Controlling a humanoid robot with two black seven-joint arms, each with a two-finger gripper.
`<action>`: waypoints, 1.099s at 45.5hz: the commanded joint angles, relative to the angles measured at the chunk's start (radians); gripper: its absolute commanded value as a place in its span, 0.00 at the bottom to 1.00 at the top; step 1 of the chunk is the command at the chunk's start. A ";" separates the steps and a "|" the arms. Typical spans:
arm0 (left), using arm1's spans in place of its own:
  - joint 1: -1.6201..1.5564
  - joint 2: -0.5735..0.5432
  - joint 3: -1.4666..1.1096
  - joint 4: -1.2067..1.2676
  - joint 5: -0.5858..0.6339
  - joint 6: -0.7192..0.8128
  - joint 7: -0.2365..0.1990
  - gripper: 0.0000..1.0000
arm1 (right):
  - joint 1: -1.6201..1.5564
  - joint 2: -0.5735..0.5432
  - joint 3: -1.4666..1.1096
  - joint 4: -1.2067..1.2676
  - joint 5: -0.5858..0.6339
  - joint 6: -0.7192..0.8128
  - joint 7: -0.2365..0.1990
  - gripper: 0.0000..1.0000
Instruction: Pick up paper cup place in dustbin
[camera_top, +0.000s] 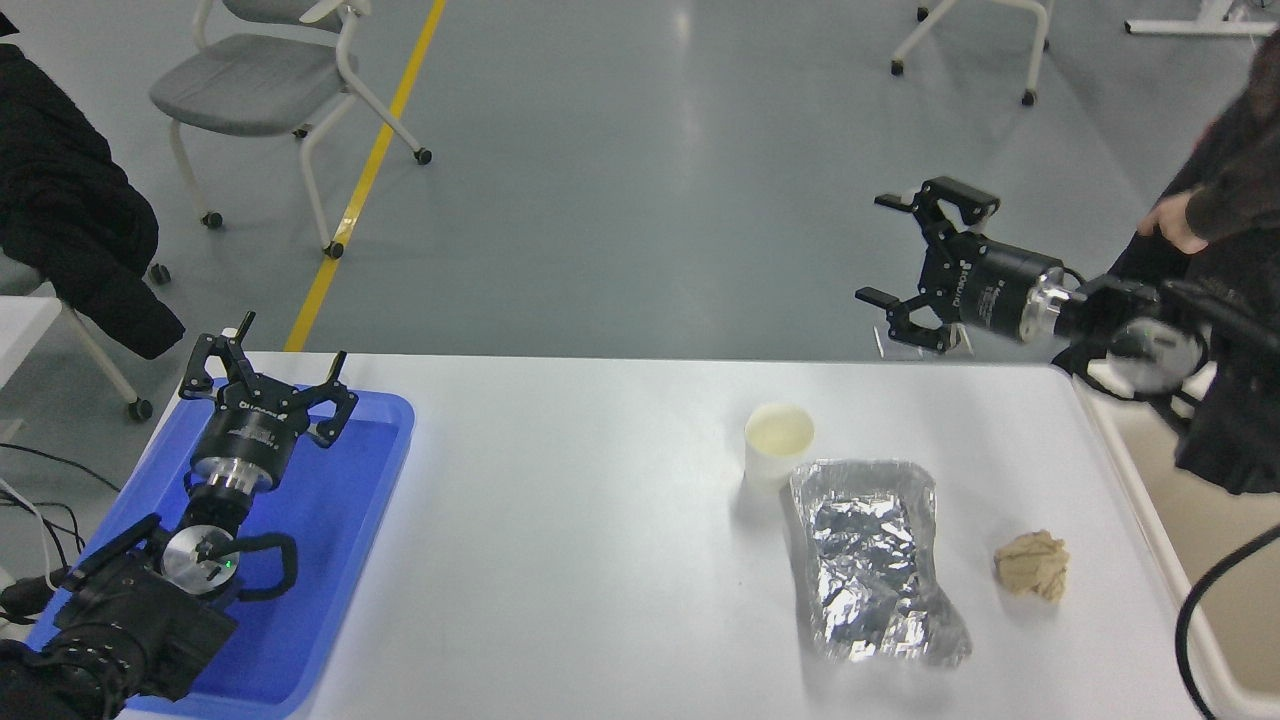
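Observation:
The white paper cup (778, 444) stands upright on the white table (560, 540), right of the middle, touching the far left corner of a crumpled foil tray (868, 560). The cream dustbin (1190, 560) stands at the table's right edge, partly hidden by my right arm. My right gripper (905, 262) is open and empty, raised high and pointing left, beyond the table's far edge, up and to the right of the cup. My left gripper (268, 362) is open and parked over the blue tray (340, 520) at the lower left.
A tan crumpled paper ball (1032, 565) lies right of the foil tray. A person's hand and dark sleeve (1195, 205) show at the right edge behind my right arm. Chairs (270, 80) stand on the floor beyond the table.

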 joint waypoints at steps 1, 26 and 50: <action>-0.002 -0.001 0.000 0.001 0.000 0.000 0.000 1.00 | 0.284 -0.043 -0.420 0.132 -0.061 0.003 -0.008 1.00; -0.002 0.000 0.000 0.001 0.000 0.000 0.000 1.00 | 0.850 0.046 -1.167 0.598 -0.299 0.007 -0.005 1.00; 0.000 0.002 0.000 0.001 0.000 0.000 0.000 1.00 | 1.171 0.273 -1.357 0.824 -0.032 0.159 -0.001 1.00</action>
